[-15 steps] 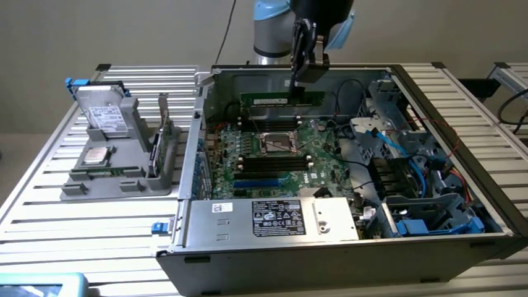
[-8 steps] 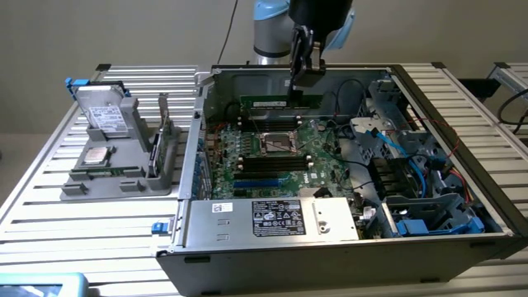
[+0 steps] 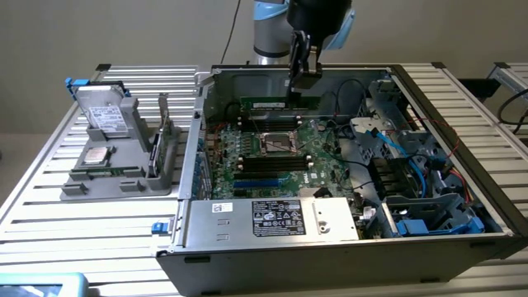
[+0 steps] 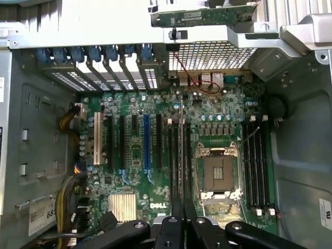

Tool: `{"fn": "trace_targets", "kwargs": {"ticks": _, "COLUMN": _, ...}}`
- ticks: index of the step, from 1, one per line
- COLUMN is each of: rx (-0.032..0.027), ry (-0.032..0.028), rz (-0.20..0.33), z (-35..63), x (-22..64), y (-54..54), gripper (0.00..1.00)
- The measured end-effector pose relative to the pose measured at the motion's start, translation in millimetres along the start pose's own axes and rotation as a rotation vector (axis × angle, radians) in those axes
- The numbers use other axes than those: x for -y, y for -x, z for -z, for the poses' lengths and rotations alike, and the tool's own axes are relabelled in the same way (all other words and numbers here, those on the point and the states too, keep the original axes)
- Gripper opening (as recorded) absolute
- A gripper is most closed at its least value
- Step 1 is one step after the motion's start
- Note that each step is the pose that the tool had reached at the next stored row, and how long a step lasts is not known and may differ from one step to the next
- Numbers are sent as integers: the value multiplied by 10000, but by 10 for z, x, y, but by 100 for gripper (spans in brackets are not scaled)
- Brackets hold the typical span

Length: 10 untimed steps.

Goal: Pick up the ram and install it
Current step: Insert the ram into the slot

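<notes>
Nearest in the exterior view, the slatted metal surface [image 3: 49, 235] carries an open computer case [image 3: 330, 260], its labelled power supply [image 3: 272, 218] along the near wall. To the exterior view's left, a grey holder [image 3: 115, 179] stands on the same surface, beside the case

Past the power supply lies the green motherboard [image 3: 247, 179], with the CPU socket [image 3: 277, 143] at its middle and long black memory slots [image 3: 272, 162] on the near side of the socket

Above the motherboard hangs the ram [image 3: 272, 103]. It is a thin, narrow green stick, upright on its long edge, with a pale label along its face and small dark chips. It is over the near bank of slots, away from the case's back wall. Its lower edge is clear above the slots

The end effector [image 3: 302, 88] comes down from above with its fingers drawn to a narrow gap, pinching the ram's upper edge towards the end on the exterior view's right. In the wrist view the dark fingers [image 4: 174, 220] meet closely above the motherboard, lined up with the slots beside the socket

Farthest back, the arm [image 3: 268, 31] rises behind the case
</notes>
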State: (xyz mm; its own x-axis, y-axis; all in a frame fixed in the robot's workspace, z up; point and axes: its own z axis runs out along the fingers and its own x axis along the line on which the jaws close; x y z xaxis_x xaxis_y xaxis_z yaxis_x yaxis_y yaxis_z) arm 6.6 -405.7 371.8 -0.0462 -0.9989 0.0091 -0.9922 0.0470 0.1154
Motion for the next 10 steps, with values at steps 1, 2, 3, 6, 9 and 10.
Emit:
{"fn": "trace_targets", "kwargs": {"ticks": 1, "rx": 0, "ry": 0, "rz": -2, "z": -5, "x": 0, "y": 1, "gripper": 12}}
{"fn": "trace_targets", "kwargs": {"ticks": 2, "rx": -2, "ry": 0, "rz": -4, "z": -9, "x": 0, "y": 2, "gripper": 12}}
{"fn": "trace_targets", "kwargs": {"ticks": 3, "rx": -6, "ry": -1, "rz": -6, "z": -14, "x": 1, "y": 3, "gripper": 12}}
{"fn": "trace_targets", "kwargs": {"ticks": 6, "rx": -54, "ry": -2, "rz": -12, "z": -27, "x": 1, "y": 11, "gripper": 12}}
{"fn": "trace_targets", "kwargs": {"ticks": 9, "rx": -226, "ry": -10, "rz": -31, "z": -35, "x": 2, "y": 20, "gripper": 12}}
{"fn": "trace_targets", "kwargs": {"ticks": 10, "rx": -259, "ry": -13, "rz": -34, "z": -37, "x": 3, "y": 22, "gripper": 12}}
